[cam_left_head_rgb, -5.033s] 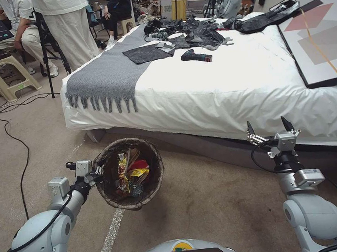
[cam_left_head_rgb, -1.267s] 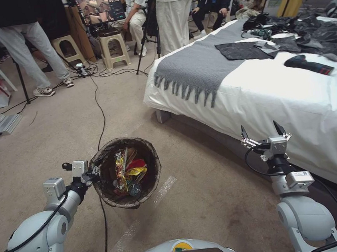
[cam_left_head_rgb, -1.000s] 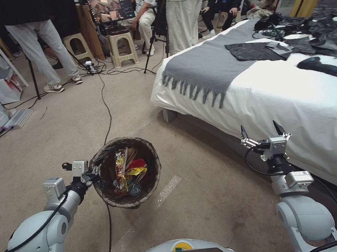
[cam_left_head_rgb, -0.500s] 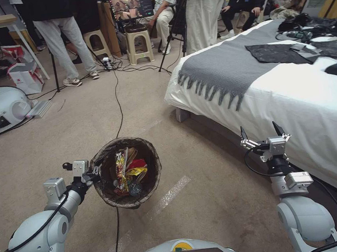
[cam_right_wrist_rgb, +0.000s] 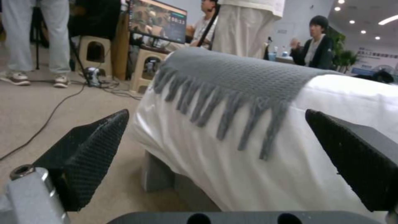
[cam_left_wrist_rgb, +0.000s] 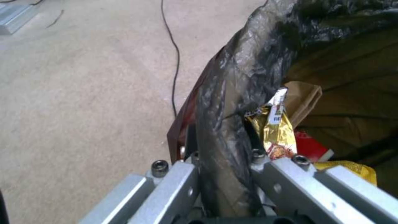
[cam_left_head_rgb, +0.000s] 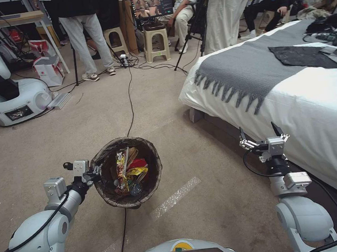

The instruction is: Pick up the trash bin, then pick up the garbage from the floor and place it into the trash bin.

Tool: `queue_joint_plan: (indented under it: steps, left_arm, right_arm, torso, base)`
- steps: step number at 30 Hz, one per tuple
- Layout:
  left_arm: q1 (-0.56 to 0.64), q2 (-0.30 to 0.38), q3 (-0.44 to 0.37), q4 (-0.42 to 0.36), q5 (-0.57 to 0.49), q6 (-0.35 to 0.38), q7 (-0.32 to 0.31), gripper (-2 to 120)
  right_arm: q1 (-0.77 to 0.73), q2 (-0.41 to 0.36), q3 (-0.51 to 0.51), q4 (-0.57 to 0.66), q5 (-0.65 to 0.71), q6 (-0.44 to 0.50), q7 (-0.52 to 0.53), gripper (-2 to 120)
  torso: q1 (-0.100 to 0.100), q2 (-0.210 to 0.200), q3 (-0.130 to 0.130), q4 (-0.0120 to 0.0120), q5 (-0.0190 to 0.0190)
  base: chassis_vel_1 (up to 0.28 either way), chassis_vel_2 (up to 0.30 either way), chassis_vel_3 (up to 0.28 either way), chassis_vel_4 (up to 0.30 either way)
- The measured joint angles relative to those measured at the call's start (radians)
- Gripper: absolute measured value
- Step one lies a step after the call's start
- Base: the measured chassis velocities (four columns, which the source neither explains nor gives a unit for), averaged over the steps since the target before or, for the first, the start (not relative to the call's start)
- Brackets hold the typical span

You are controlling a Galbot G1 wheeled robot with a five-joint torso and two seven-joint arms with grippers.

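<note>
My left gripper (cam_left_head_rgb: 94,174) is shut on the left rim of the trash bin (cam_left_head_rgb: 110,198), holding it off the floor (cam_left_head_rgb: 50,142). The bin's dark bag (cam_left_wrist_rgb: 232,102) is folded over the rim between the fingers (cam_left_wrist_rgb: 174,183). Inside lies garbage (cam_left_head_rgb: 129,172): a gold snack packet (cam_left_wrist_rgb: 273,130), a red wrapper, a yellow packet, a brown paper bag (cam_left_wrist_rgb: 303,96) and a small clear bottle. My right gripper (cam_left_head_rgb: 259,132) is open and empty, held up beside the bed. Its black pads (cam_right_wrist_rgb: 95,146) stand wide apart facing the bed's corner.
A white bed (cam_left_head_rgb: 315,106) with a grey fringed throw (cam_left_head_rgb: 247,69) fills the right. A black cable (cam_left_head_rgb: 129,102) runs along the carpet under the bin. Pale tape strips (cam_left_head_rgb: 176,197) mark the floor. People, stools (cam_left_head_rgb: 155,43) and a white robot base (cam_left_head_rgb: 13,102) stand at the back left.
The whole view has swung left: the bed slid to the right and the white robot base came into sight. Both arms and the held bin kept their pose.
</note>
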Motion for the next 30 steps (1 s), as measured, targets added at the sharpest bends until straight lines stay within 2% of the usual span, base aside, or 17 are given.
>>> queue_joint_plan:
  steps: [30]
  left_arm:
    - [-0.002, -0.005, -0.008, 0.004, -0.016, 0.000, -0.003, 0]
  right_arm:
    - [0.010, 0.001, -0.006, -0.011, -0.006, 0.002, -0.003, 100]
  torso:
    - [0.000, 0.000, 0.000, 0.0000, 0.0000]
  base:
    - [0.053, 0.052, 0.047, 0.043]
